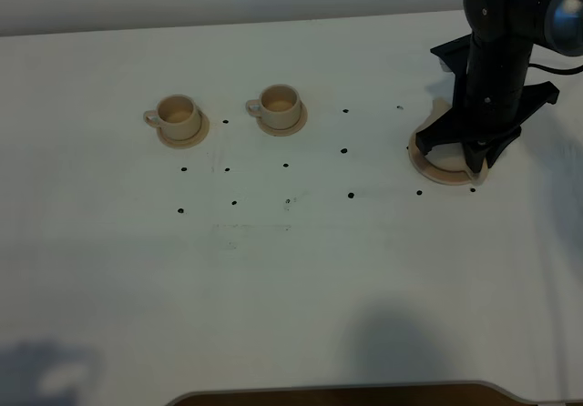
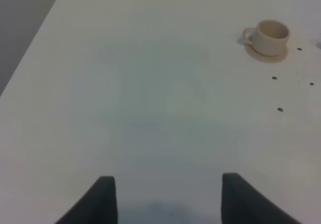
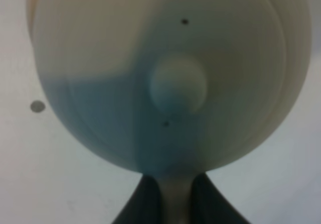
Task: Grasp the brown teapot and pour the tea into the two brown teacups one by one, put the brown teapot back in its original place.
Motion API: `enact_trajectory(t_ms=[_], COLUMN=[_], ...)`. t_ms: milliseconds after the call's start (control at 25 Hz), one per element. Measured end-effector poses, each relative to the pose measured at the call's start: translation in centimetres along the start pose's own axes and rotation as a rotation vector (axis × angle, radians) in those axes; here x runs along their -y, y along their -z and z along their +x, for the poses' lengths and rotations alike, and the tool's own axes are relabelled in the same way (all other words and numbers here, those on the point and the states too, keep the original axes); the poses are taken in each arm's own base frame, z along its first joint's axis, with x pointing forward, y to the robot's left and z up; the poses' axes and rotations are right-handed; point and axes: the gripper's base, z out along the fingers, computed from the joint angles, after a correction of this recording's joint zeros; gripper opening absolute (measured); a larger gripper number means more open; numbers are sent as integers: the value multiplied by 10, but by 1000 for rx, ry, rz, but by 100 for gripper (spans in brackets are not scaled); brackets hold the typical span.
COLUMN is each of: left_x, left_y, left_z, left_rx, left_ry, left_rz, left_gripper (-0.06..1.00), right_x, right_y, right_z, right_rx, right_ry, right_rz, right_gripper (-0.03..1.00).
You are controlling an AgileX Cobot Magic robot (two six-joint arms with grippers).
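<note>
Nearest me my left gripper (image 2: pixel 168 186) hangs spread open over the white table (image 1: pixel 291 279), my right gripper (image 3: pixel 175 196) is clenched on the handle of the teapot (image 3: pixel 165 58) over its wide saucer (image 1: pixel 439 173) (resting or lifted, I can't tell), with the left cup (image 1: pixel 178 112) and right cup (image 1: pixel 280 103) farther back.

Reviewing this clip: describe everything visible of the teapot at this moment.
The teapot is squat, round and pale tan, smooth like glazed ceramic, with a small round knob on its lid. The right wrist view looks straight down on it, upright. Its thin handle sits between the dark fingers of the right gripper, which press it from both sides. In the high view the arm hides nearly all of it; it is over the wide saucer, lifted or resting I cannot tell. Its spout shows there, pointing to the back.
</note>
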Motion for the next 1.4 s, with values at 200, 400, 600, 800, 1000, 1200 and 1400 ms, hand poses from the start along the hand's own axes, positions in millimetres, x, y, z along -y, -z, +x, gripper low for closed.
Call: enact_trajectory(t_ms=[200, 400, 600, 800, 1000, 1200, 1400], left_x=[0, 0, 0, 0, 0, 0, 0], left_y=[0, 0, 0, 0, 0, 0, 0], left_z=[0, 0, 0, 0, 0, 0, 0], left_rx=[0, 0, 0, 0, 0, 0, 0], left_ry=[0, 0, 0, 0, 0, 0, 0], left_rz=[0, 0, 0, 0, 0, 0, 0], left_gripper=[50, 50, 50, 50, 50, 50, 50], right_x=[0, 0, -2, -2, -2, -3, -9], right_y=[0, 1, 7, 11, 16, 24, 33], right_z=[0, 0, 0, -1, -1, -2, -6], right_rx=[0, 2, 21, 43, 73, 110, 189], right_ry=[2, 3, 6, 10, 8, 3, 32], right_rz=[-2, -6, -25, -27, -30, -39, -24], right_gripper=[11, 11, 11, 11, 11, 11, 11])
